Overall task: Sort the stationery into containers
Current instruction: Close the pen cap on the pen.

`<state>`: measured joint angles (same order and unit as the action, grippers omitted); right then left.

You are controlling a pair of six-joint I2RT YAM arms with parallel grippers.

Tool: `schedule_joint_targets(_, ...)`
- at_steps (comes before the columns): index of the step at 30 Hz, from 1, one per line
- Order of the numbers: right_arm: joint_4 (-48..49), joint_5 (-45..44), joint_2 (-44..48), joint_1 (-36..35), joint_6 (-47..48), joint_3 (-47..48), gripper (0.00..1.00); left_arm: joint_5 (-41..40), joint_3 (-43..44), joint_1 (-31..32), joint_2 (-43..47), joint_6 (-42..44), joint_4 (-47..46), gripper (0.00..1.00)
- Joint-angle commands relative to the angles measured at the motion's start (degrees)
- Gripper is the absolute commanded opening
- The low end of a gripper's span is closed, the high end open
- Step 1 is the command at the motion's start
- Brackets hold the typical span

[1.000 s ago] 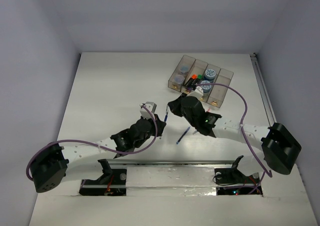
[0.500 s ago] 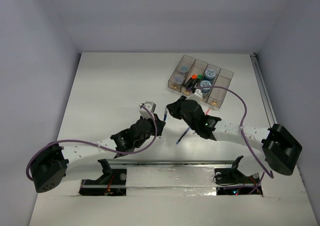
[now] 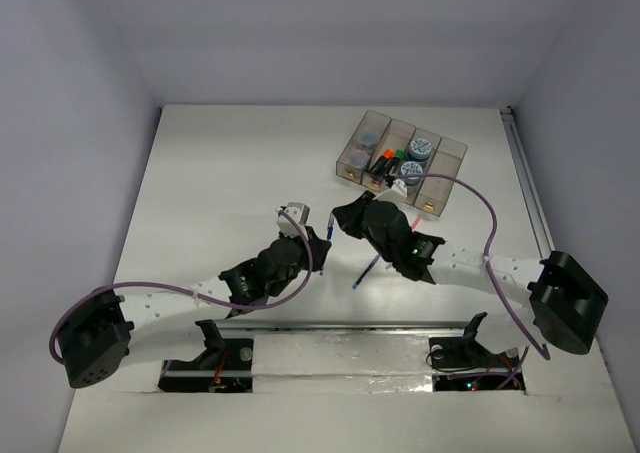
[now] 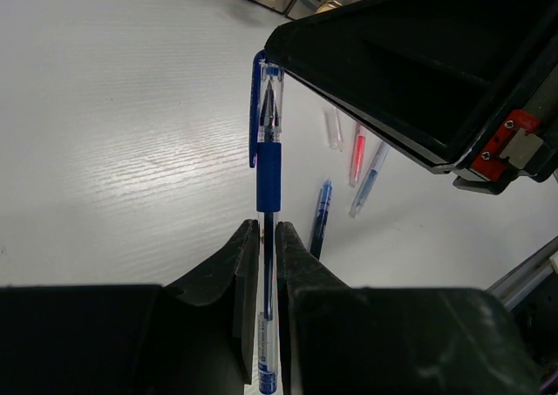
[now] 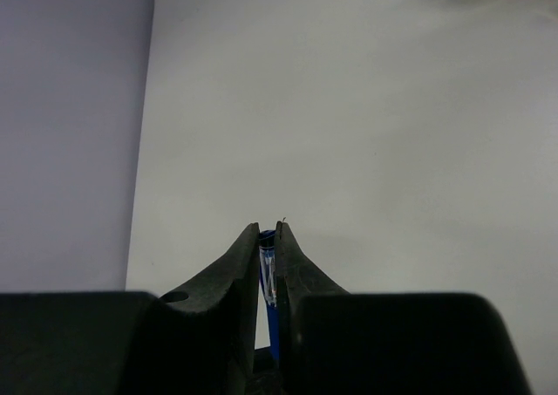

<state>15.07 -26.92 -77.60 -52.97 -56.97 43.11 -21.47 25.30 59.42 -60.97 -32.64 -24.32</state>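
Left fingers (image 4: 241, 273) and right fingers (image 5: 246, 264) are both pinching one blue pen (image 4: 269, 125): light, stiff, slick barrel, rubber sleeve (image 4: 268, 175) likely gripping best.

We angle the left gripper (image 4: 267, 231) and right gripper (image 5: 268, 234) inward (tips nearly meeting), both clamped on one blue pen (image 4: 268, 164).

The white table (image 3: 220, 173) holds the brown bins (image 3: 447, 171) at the upper right and a blue pen (image 3: 366, 272) near the middle.
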Motion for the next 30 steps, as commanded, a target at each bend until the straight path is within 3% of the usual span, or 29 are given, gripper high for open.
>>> schedule_joint_targets(1, 3.0, 1.8, 0.6, -0.7, -1.4, 0.1, 0.0, -1.6, 1.0, -0.3, 1.5, 0.6, -3.4, 0.0)
schedule_joint_targets(30, 0.0, 9.9, 2.4, -0.7, -2.7, -1.0, 0.0, -5.2, 3.3, -0.3, 2.9, 5.8, -2.1, 0.0)
